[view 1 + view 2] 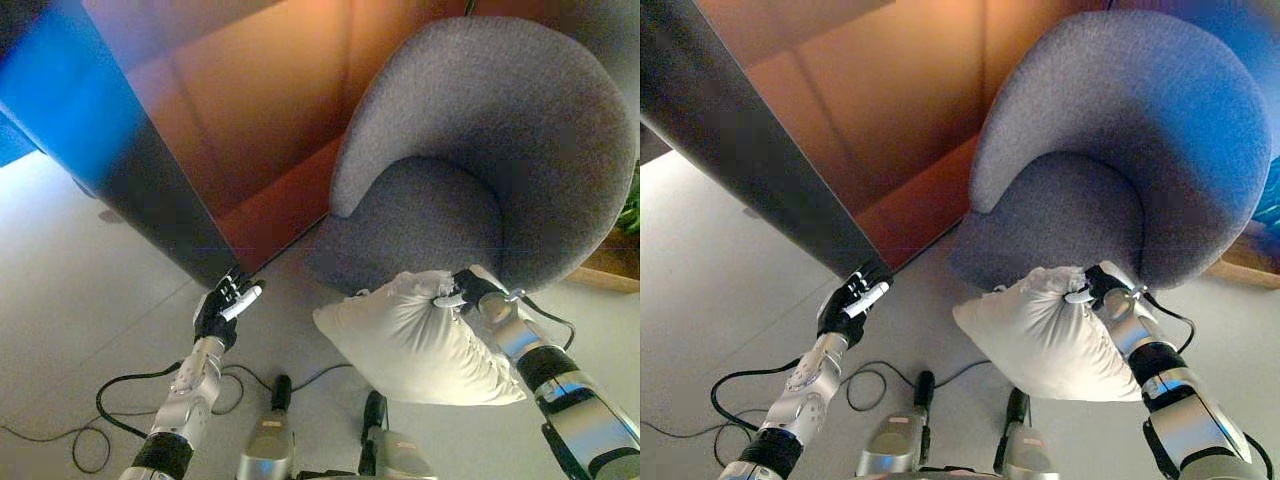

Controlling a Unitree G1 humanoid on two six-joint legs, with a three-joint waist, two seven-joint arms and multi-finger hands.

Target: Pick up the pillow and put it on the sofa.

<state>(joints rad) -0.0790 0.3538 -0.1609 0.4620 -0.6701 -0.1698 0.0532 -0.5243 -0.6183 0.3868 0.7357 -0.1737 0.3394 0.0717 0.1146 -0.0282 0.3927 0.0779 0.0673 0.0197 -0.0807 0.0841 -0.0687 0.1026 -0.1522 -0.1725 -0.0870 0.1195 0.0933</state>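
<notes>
A white pillow (415,338) hangs in the air just in front of the seat of a grey round-backed sofa chair (520,150). My right hand (468,291) is shut on the pillow's top edge, bunching the cloth, and holds it up off the floor at the front rim of the seat (420,215). The pillow's upper corner overlaps the seat's front edge. My left hand (225,308) is lower left, away from the pillow, fingers spread open and holding nothing. In the right eye view the pillow (1045,335) and right hand (1100,288) show the same.
An orange-brown wall panel (260,110) and a dark slanted panel (150,190) stand left of and behind the chair. The pale floor (70,300) spreads to the left. A green plant (630,205) shows at the right edge.
</notes>
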